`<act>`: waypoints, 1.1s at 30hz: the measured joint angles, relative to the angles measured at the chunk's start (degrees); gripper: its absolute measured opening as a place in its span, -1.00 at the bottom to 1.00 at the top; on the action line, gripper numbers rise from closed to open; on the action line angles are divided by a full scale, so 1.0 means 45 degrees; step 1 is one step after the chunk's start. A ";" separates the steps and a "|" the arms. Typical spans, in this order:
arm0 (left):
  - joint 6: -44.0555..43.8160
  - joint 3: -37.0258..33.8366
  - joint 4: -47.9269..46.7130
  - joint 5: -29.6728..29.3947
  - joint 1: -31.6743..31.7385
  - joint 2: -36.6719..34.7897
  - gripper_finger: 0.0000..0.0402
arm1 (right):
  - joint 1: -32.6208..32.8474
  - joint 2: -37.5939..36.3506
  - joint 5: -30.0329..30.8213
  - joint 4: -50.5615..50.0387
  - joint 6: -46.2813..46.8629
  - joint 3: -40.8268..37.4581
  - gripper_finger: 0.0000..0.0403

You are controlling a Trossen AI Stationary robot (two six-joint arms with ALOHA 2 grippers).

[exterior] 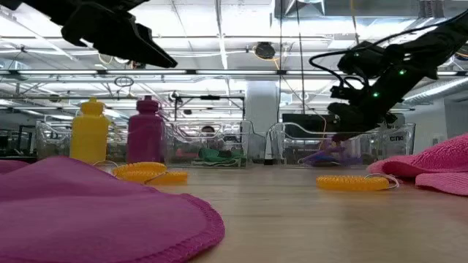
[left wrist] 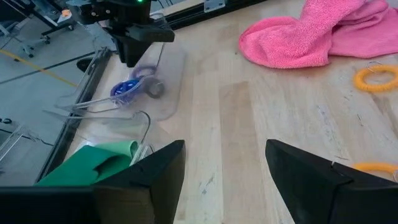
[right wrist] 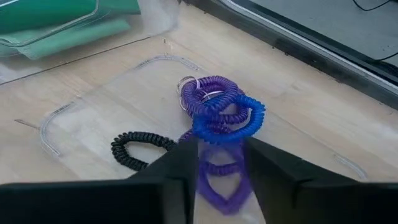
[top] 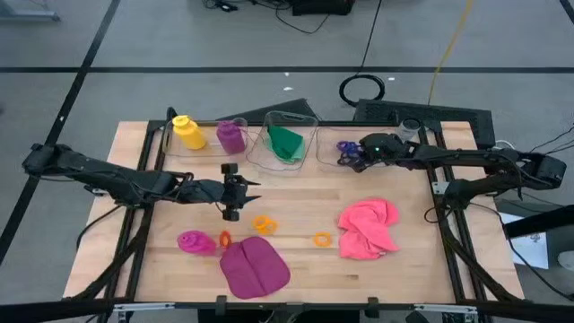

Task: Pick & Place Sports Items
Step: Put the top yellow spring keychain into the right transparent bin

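My right gripper (right wrist: 221, 158) hangs low over the right clear bin (top: 334, 135), with a purple coil ring (right wrist: 219, 180) between its slightly parted fingers. Just beyond it a blue ring (right wrist: 227, 118), more purple rings (right wrist: 208, 93) and a black ring (right wrist: 140, 149) lie on the bin floor. My left gripper (left wrist: 224, 155) hovers open and empty over the table's middle (top: 242, 190). A yellow bottle (top: 188, 132) and a purple bottle (top: 231, 136) stand in the left bin. A green cloth (top: 285, 142) lies in the middle bin. My right gripper has the purple ring's near loop (right wrist: 214, 186) between its two fingers, the loop's sides against both inner faces. The fingers slant down from the table's right side. The ring's far end reaches the heap of rings in the bin.
On the table lie a pink cloth (top: 368, 227), a magenta cloth (top: 254, 269), a magenta bottle (top: 193, 242) on its side beside an orange ring (top: 225, 239), and three yellow-orange rings (top: 264, 224) (top: 322, 239). A black frame borders the far edge.
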 joint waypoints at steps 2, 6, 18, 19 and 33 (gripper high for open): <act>0.0000 0.0000 0.0000 0.0000 0.0000 0.0000 -0.07 | 0.0000 0.0000 0.0003 0.0006 -0.0005 0.0000 -0.52; 0.0000 0.0000 0.0000 0.0000 0.0000 0.0000 -0.07 | 0.0000 0.0000 0.0003 0.0037 -0.0010 0.0000 -0.42; 0.0039 0.0000 0.0000 -0.0005 0.0000 0.0000 -0.07 | 0.0223 -0.0354 0.0003 0.1106 -0.0371 0.0000 -0.27; 0.0042 0.0000 0.0000 -0.0003 0.0000 0.0000 -0.07 | 0.0334 -0.0442 0.0003 0.1272 -0.0481 0.0000 -0.26; -0.0201 0.0005 0.0000 0.0045 -0.0004 0.0005 -0.07 | 0.3264 -0.1399 -0.0912 0.4215 -0.2437 0.0000 -0.22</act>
